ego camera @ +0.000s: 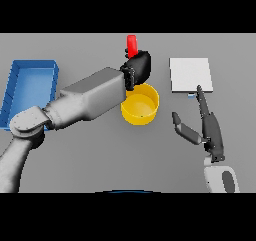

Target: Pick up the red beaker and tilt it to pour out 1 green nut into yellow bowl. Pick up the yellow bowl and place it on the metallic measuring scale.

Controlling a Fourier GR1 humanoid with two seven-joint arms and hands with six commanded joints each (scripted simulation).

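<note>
Right robot hand: nearest, low on the right of the table, fingers straight and spread apart, thumb out to its left, holding nothing; fingertips reaching up toward the scale.
Yellow bowl: mid-table, upright, resting on the table, left of the right robot hand and apart from it; small dark speck at its front inner wall (possibly a nut, too small to tell).
Blue tray: far left, partly behind the left forearm, well apart from the bowl.
Metallic measuring scale: right of the bowl, slightly farther back, just beyond the right fingertips.
Left robot hand: directly behind and above the bowl's far rim, fingers curled and clamped round the red beaker.
Red beaker: farthest, lifted off the table, one end showing beyond the left robot hand, long axis tipped well over.
Deciding relation: beaker above the bowl's far rim, so a tilt toward the near side should pour into the bowl; right robot hand nearer to bowl and scale for the later lift.
</note>
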